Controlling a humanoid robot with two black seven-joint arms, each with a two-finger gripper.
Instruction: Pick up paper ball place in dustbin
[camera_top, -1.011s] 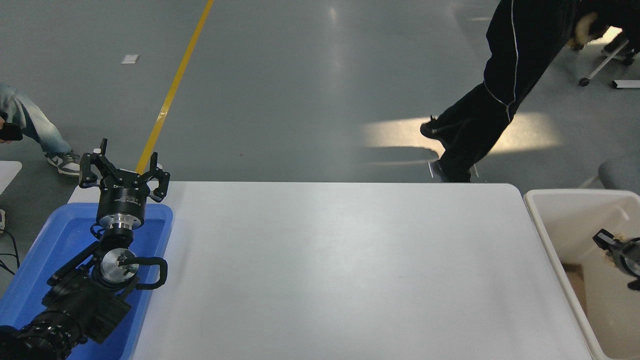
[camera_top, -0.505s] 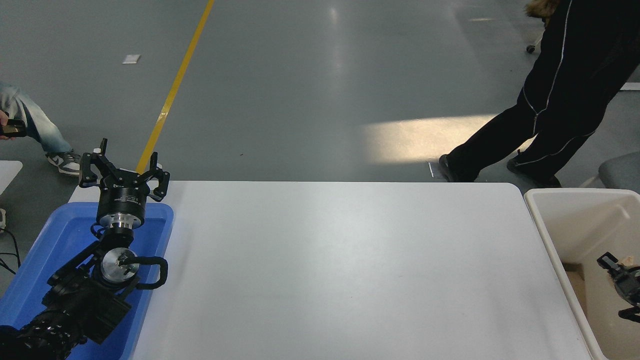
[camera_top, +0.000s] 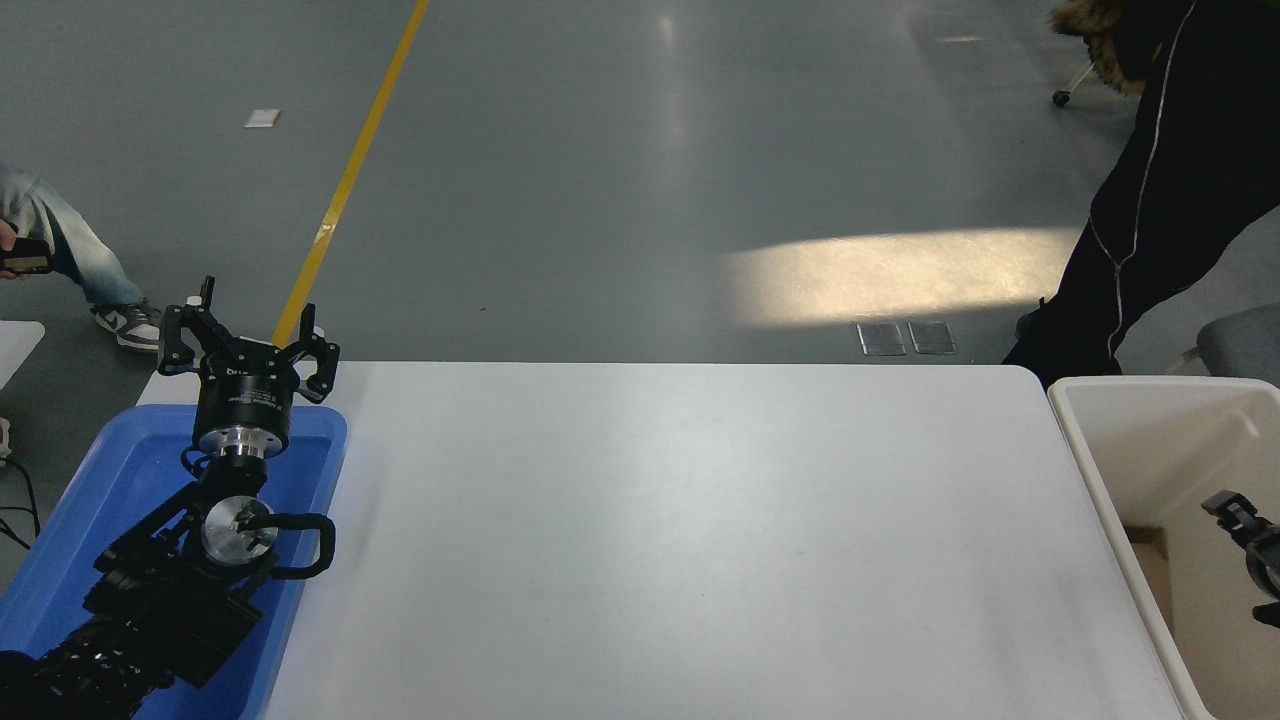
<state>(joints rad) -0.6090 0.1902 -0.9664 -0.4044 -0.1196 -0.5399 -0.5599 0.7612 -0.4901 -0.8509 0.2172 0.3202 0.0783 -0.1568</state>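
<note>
I look down on a white counter (camera_top: 690, 540), seen from above and behind my own arms. My left gripper (camera_top: 247, 345) is parked at the far left, pointing level out past the far edge of a shallow blue tray (camera_top: 115, 480) that sits on the counter's left end; its jaws are spread wide and hold nothing.

At the far right, just off the counter's right edge, stands the dustbin (camera_top: 1100, 395), a deep off-white tub with a thick rounded rim. My right gripper (camera_top: 1245, 525) is inside the dustbin's opening, mostly cut off by the picture's right edge. Only a black tip and part of the body show, so I cannot tell whether its jaws are spread or clenched.

I cannot see the paper ball anywhere: not on the counter, not in the tray, not at the visible jaw tip. A tan patch low in the dustbin may be paper, but I cannot say it is the ball. My guess is that the drop is at or near its end.

The risks I judge from here: if the wad is snagged on a jaw, pulling out would carry it back over the counter. Lifting out carelessly could also clip the dustbin's wall or rim. A person in dark clothing (camera_top: 1160, 200) stands beyond the counter's far right corner, close to the dustbin, so a wide swing that way could be unsafe.
</note>
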